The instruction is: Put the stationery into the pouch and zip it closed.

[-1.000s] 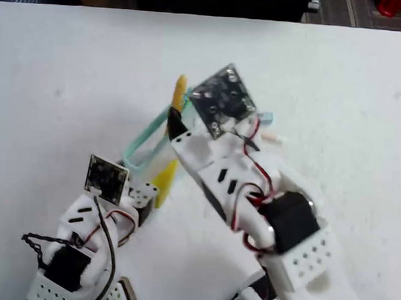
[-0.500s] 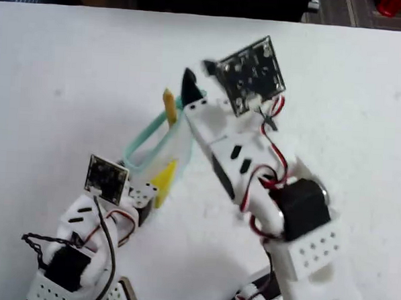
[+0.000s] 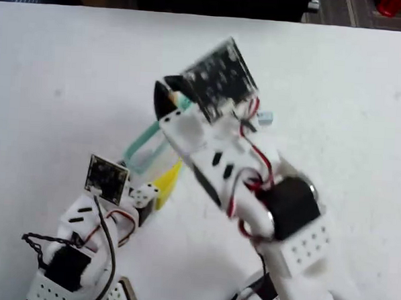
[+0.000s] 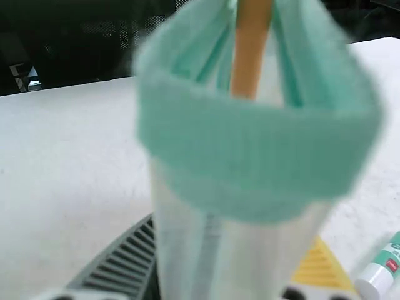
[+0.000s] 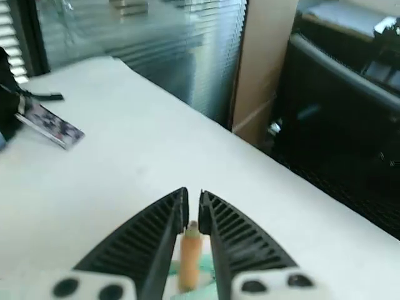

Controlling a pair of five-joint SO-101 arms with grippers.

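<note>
White tabletop (image 3: 56, 82) carries the near left hand (image 3: 150, 188) clamped on the open-mouthed pouch (image 4: 250, 162), while farther off the right hand (image 5: 192, 215) is over the pencil (image 5: 189, 256) standing loose in that mouth; bumped off-centre, it would likely catch the rim and tip out.

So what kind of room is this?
Probably an office or a lab. There are window blinds behind a big white table, what looks like a black chair beside it, and the left arm and right arm on the table.
</note>
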